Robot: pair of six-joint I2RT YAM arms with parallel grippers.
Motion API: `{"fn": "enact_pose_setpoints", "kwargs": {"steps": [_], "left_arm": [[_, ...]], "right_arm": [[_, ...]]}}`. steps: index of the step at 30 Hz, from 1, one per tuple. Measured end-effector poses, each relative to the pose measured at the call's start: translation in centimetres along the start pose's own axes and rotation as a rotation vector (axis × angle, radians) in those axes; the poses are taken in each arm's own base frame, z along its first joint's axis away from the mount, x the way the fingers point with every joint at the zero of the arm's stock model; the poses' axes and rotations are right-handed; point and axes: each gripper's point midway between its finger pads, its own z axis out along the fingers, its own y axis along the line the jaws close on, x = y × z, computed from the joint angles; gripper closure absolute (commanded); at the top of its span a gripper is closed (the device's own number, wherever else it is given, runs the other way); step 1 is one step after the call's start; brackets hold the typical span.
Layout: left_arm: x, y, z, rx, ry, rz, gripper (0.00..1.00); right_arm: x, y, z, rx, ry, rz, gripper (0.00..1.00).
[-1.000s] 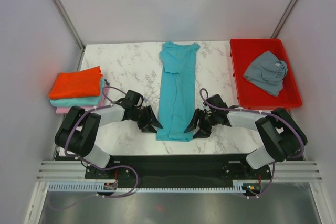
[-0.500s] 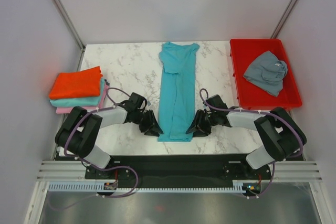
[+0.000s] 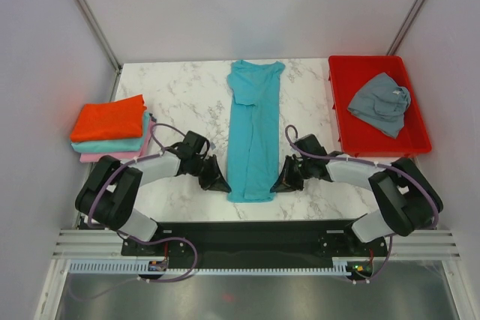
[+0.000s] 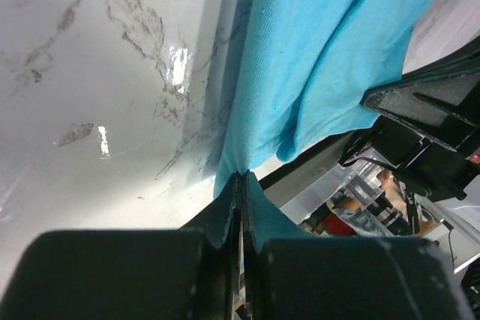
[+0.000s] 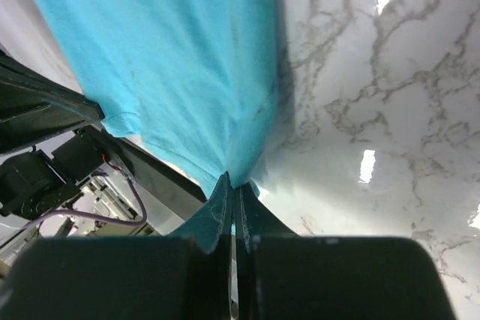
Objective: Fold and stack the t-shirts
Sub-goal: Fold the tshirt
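Nearest me, at the near edge of the marble table, my left gripper at 7 o'clock is clamped on the near-left corner of the turquoise t-shirt. My right gripper at 5 o'clock pinches the near-right corner. The hem lies just inside that edge. Bare marble flanks the shirt on both sides. It is folded into a long, narrow strip running from 6 to 12 o'clock, fairly smooth, with lengthwise creases and its collar end at the far edge. At 9 o'clock, an orange-red t-shirt tops a teal t-shirt and a pink t-shirt. At 2 o'clock, the red tray holds a crumpled grey t-shirt.
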Motion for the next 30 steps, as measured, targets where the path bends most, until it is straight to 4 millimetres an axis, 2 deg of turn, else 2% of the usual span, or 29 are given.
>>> {"fn": "enact_pose_setpoints", "kwargs": {"steps": [4,6,11,17,22,30], "left_arm": [[-0.6,-1.1,-0.5,0.008,-0.006,0.014,0.98],[-1.4,-2.4,-1.0,0.027,-0.025,0.04,0.98],[-4.2,-7.1,-3.3,0.11,-0.112,0.132,0.98],[-8.6,-11.4,-6.6,0.183,-0.231,0.194,0.98],[-13.0,-13.2,-7.5,0.199,-0.292,0.216,0.98],[-18.9,-13.4,-5.3,0.175,-0.302,0.219,0.98]], "right_arm": [[-1.1,1.5,-1.3,-0.022,-0.04,-0.064,1.0],[-2.5,3.1,-2.4,-0.045,-0.085,-0.103,1.0],[-6.8,6.4,-5.4,-0.106,-0.212,-0.169,1.0],[-11.5,7.5,-8.0,-0.125,-0.327,-0.166,1.0],[-15.1,8.2,-8.2,-0.133,-0.377,-0.16,1.0],[-20.2,9.2,-5.6,-0.139,-0.387,-0.173,1.0]]}}
